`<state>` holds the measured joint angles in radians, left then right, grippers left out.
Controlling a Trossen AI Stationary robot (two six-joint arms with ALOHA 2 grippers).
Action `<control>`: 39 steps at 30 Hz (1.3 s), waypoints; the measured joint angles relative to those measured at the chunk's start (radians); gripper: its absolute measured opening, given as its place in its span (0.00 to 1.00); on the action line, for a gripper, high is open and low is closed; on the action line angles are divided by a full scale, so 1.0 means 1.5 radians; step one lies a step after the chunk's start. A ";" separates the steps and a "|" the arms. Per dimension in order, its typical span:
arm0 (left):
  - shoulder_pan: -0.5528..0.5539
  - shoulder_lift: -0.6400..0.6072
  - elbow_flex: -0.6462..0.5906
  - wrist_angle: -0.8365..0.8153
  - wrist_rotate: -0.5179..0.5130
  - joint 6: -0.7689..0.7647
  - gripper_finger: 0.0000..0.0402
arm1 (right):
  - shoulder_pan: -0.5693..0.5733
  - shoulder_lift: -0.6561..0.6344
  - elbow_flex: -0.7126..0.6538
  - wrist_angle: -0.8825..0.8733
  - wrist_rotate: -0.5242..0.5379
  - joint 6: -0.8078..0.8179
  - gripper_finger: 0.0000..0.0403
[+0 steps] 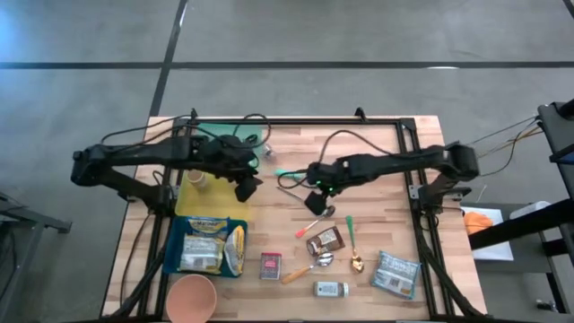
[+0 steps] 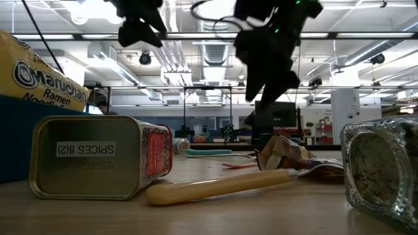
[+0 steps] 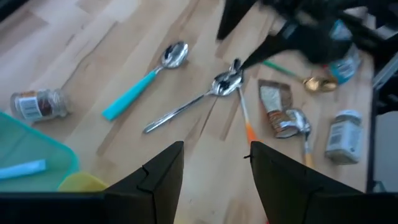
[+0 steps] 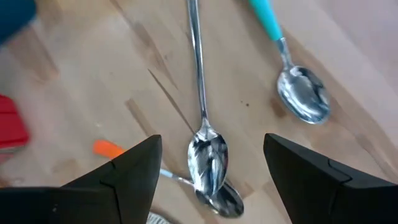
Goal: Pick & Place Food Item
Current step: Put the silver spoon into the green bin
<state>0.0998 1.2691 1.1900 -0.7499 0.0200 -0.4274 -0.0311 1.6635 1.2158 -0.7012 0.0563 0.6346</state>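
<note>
My right tool (image 4: 211, 149) hangs open and empty over the bowl of a steel spoon (image 4: 208, 155) near the middle of the counter (image 1: 377, 161). That is no food, so I cannot tell which item is meant. The nearest food is the brown packet (image 1: 325, 240), lying flat just nearer the front edge than the tool. I judge it light, soft and crinkly, with a slick skin that could slide out of a shallow pinch. It should give under the fingers rather than break. I would take it across its narrow width, near the middle, clear of the pale-handled spoon (image 3: 292, 121) whose bowl rests at one end. It looks brown with a lighter speckled panel, and somewhat rumpled. The left tool (image 3: 214, 155) waits open and empty above the left half.
</note>
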 joint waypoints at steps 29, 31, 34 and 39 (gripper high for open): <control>0.000 -0.048 -0.034 -0.057 0.005 -0.010 0.48 | -0.005 0.310 0.193 -0.078 -0.018 -0.150 0.43; -0.001 -0.048 -0.034 -0.058 0.005 -0.010 0.48 | -0.007 0.323 0.196 -0.088 -0.016 -0.154 0.43; -0.001 -0.048 -0.034 -0.061 0.007 -0.010 0.48 | -0.007 0.327 0.194 -0.089 -0.008 -0.161 0.43; 0.000 -0.048 -0.034 -0.063 0.007 -0.010 0.48 | -0.009 0.323 0.193 -0.088 -0.002 -0.167 0.31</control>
<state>0.0994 1.1965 1.1393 -0.8440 0.0311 -0.4430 -0.0439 2.1474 1.5055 -0.8326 0.0531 0.3843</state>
